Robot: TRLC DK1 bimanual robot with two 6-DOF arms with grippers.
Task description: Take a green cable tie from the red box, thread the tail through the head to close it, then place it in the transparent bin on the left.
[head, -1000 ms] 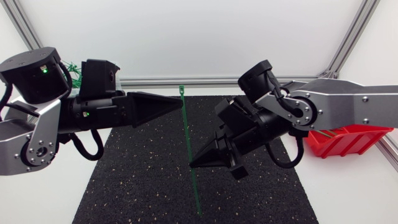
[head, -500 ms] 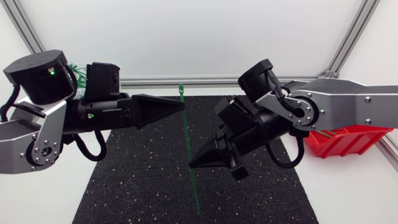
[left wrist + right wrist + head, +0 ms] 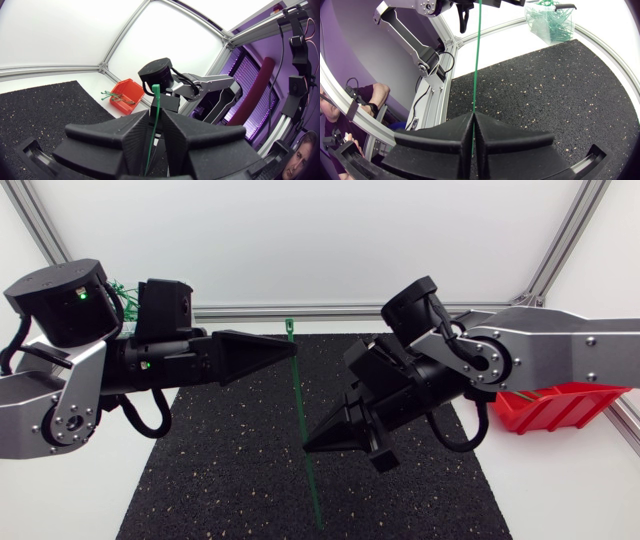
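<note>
A green cable tie [image 3: 299, 395] hangs upright above the black mat [image 3: 420, 500], its head at the far end. My right gripper [image 3: 306, 446] is shut on its lower part; in the right wrist view the tie [image 3: 477, 60] rises straight from the closed tips [image 3: 473, 114]. My left gripper [image 3: 294, 350] comes in from the left, just below the tie's head. In the left wrist view the tie [image 3: 157, 100] stands in a narrow gap between the open fingers [image 3: 155, 112]. The red box [image 3: 560, 402] sits at the right. The transparent bin [image 3: 552, 22] holds several green ties.
The red box [image 3: 125, 92] holds a few more green ties and lies beside the mat's right edge. The bin [image 3: 118, 292] is mostly hidden behind my left arm at the far left. Aluminium frame rails run along the table's back and sides.
My left gripper has hardly moved, but its fingers have drawn closer together around the tie. The right gripper and the tie have hardly moved.
</note>
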